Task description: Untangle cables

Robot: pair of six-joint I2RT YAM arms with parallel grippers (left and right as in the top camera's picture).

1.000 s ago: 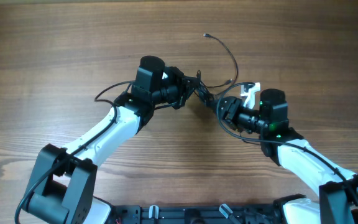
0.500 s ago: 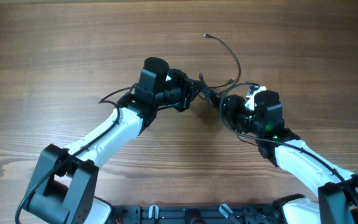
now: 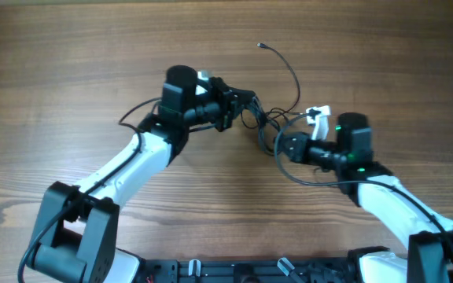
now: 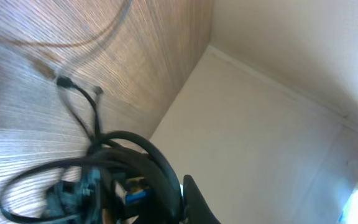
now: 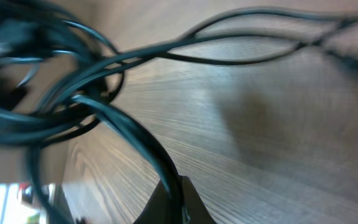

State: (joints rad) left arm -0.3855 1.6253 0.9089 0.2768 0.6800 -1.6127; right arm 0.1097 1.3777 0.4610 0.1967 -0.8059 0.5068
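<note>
The cables [image 3: 259,118] are thin black cords tangled in a small bundle between my two grippers at the table's middle. One strand arcs away to a tiny plug [image 3: 261,45] at the back. My left gripper [image 3: 241,106] is shut on the bundle's left side; in the left wrist view a thick black loop [image 4: 148,155] runs into its fingertips [image 4: 188,194]. My right gripper [image 3: 281,146] is shut on a strand at the bundle's lower right. The right wrist view shows that cord [image 5: 138,140] pinched between the jaws, with the knot [image 5: 73,93] blurred beyond.
The wooden table [image 3: 69,55] stretches bare-grained on all sides of the bundle. Thicker black leads [image 3: 136,118] loop off the left arm, and another curls below the right wrist [image 3: 309,179]. The arm bases stand at the front edge [image 3: 234,271].
The right gripper was open and has shut on a cable strand, drawing back to the right. The left gripper has barely moved.
</note>
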